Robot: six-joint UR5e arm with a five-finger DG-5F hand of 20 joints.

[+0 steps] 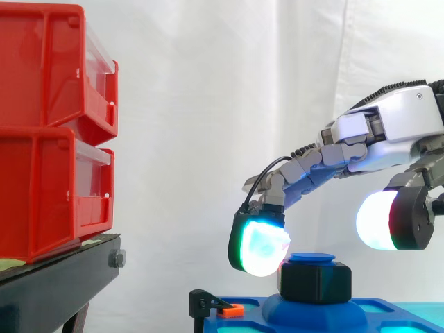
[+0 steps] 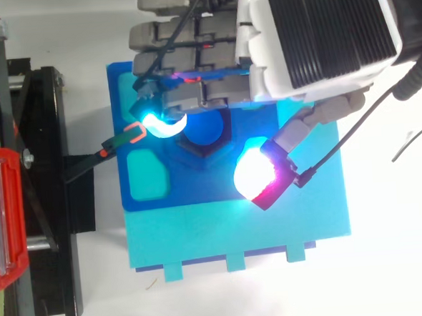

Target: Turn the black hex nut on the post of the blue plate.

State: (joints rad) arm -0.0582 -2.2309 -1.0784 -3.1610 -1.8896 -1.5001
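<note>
**A:** What stands far left of the nut?

**B:** Two red bins [image 1: 41, 132] of glossy plastic with clear front panels. They are boxy and stacked one on the other on a black stand [image 1: 62, 270].

**A:** And closer in?

**B:** Just left of the nut, at the plate's edge, there is one small orange clip [image 1: 231, 310] on a black clamp arm.

**A:** The nut itself?

**B:** It is one black hex nut [image 1: 316, 281], matte and flat-sided. It sits around the round blue post [image 1: 311, 258] on a domed boss in the middle of the blue plate [image 2: 191, 184]. That plate lies on a paler turquoise sheet [image 2: 237, 228].

**A:** How is the hand set?

**B:** The hand [image 1: 388, 121] hangs over the nut, with a smooth grey-white shell and a ribbed black panel on top. Its fingers reach down on the nut's left, and one rounded fingertip [image 1: 260, 246], glowing cyan, looks to touch the nut's left face. The thumb pad [image 1: 374, 220], glowing white, sits right of the nut and higher, clear of it. So the hand is spread and not clamped on anything.
</note>
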